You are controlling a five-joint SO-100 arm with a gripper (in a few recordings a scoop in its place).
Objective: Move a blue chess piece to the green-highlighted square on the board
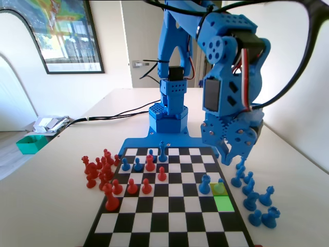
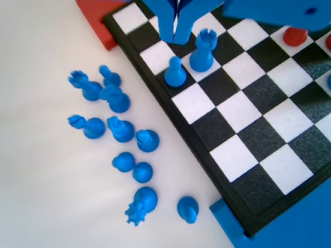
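A small blue pawn (image 1: 221, 184) stands on the yellow-olive square at the board's right edge in the fixed view, tinted by the light. The bright green-highlighted square (image 1: 224, 204) lies directly in front of it, nearer the camera, with nothing on it. My gripper (image 1: 232, 158) hangs above and slightly behind the pawn, jaws together and holding nothing. In the wrist view the gripper (image 2: 176, 27) points down just beyond the pawn (image 2: 175, 72), not touching it. The chequered board (image 1: 169, 206) lies flat on the table.
A blue rook (image 1: 205, 184) (image 2: 203, 51) stands right beside the pawn. Several captured blue pieces (image 1: 254, 198) (image 2: 116, 130) lie off the board's edge near the gripper. Red pieces (image 1: 100, 172) crowd the opposite side. More red and blue pieces stand mid-board.
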